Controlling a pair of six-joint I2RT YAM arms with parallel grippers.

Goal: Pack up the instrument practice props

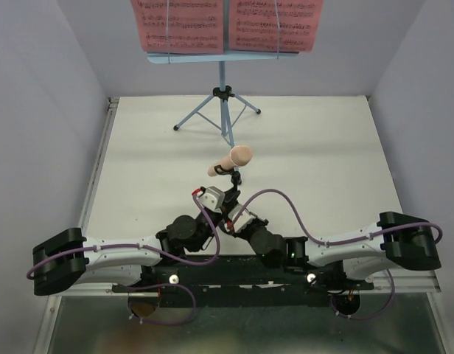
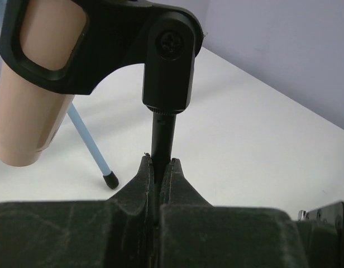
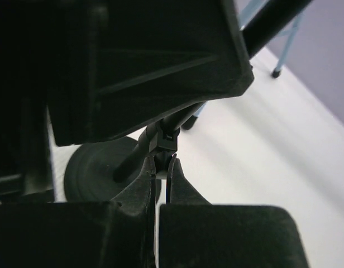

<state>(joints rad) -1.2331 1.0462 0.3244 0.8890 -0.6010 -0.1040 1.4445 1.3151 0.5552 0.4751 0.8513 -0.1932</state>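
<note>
Short black mic stand (image 1: 235,178) is standing midway on the table (image 1: 337,162), cradling the beige-pink microphone (image 1: 231,161); the blue music stand (image 1: 223,99) with pink pages (image 1: 179,26) is rising well behind (bare table on both sides); from the left wrist, the left gripper (image 2: 159,162) is pinching the pole tight; from the right wrist, the right gripper (image 3: 163,162) is clamping a lower collar, the left one crowding overhead.
</note>
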